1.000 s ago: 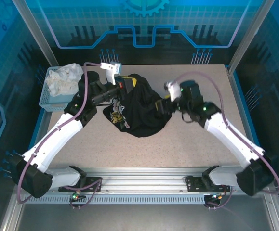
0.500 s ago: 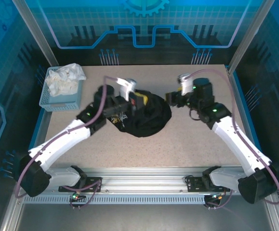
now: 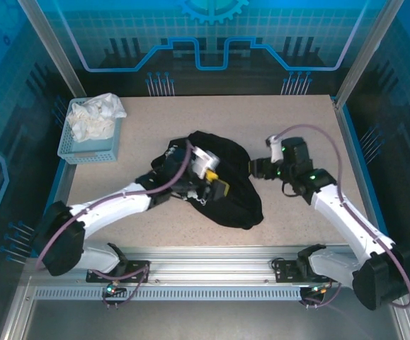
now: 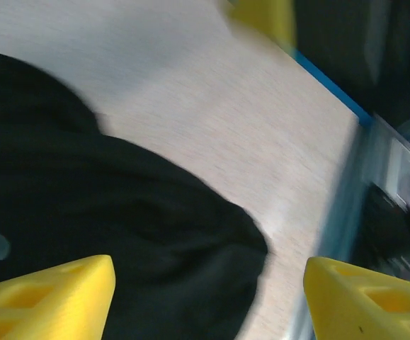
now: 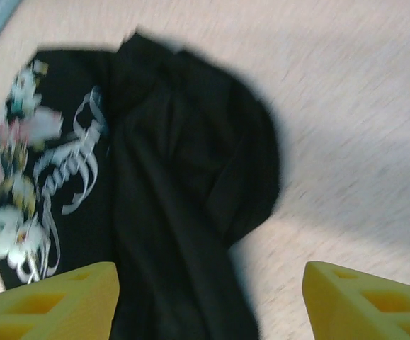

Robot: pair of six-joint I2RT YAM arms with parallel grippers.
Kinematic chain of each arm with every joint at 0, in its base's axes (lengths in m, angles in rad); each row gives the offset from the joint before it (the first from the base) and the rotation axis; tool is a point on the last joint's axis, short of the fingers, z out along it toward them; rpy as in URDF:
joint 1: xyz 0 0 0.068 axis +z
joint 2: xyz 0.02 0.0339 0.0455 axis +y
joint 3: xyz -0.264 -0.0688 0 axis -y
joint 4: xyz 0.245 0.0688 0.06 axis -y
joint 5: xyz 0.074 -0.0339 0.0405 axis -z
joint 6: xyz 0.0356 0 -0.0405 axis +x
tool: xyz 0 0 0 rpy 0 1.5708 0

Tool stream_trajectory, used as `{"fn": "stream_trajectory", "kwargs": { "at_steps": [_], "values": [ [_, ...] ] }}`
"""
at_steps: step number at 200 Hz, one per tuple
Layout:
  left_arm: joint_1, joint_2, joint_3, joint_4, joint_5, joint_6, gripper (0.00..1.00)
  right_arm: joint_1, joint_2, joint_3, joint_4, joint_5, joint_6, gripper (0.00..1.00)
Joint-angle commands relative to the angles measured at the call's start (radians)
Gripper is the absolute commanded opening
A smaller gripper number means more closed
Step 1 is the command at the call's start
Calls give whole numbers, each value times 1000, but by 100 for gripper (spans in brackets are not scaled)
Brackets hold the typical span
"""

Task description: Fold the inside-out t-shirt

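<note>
The inside-out t-shirt (image 3: 237,193) lies as a crumpled black heap in the middle of the table. My left gripper (image 3: 216,184) hovers over the heap's middle. Its yellow fingers (image 4: 52,297) stand wide apart, open, with black cloth (image 4: 120,212) below them and nothing pinched. My right gripper (image 3: 256,168) sits at the heap's right edge, also open. In the right wrist view the shirt (image 5: 183,177) shows its pink-white printed graphic (image 5: 31,177) on the left, and bare table lies under the right finger (image 5: 367,301).
A blue basket (image 3: 77,149) holding a white cloth (image 3: 95,117) stands at the back left. The speckled tabletop (image 3: 297,120) is bordered by a metal frame and blue walls. The arms' base rail runs along the near edge.
My left gripper carried the shirt toward the near right, then opened and let it go. The right gripper drew back slightly toward the near side, still open.
</note>
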Motion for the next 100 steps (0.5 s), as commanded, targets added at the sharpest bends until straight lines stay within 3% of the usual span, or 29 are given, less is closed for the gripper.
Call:
{"fn": "stream_trajectory", "kwargs": {
  "at_steps": [1,25,65,73,100],
  "values": [
    [104,24,19,-88,-126,-142,73,61,56,-68,81,-44,84,70],
    [112,137,130,-218,-218,-124,74,66,172,-73,131,-40,118,70],
    [111,245,196,-224,-246,-108,75,66,390,-10,250,-64,98,65],
    [111,246,187,-219,-251,-107,75,63,438,14,264,-78,89,56],
    [112,214,152,-227,-287,-99,76,55,488,87,250,-148,52,8]
  ]
}}
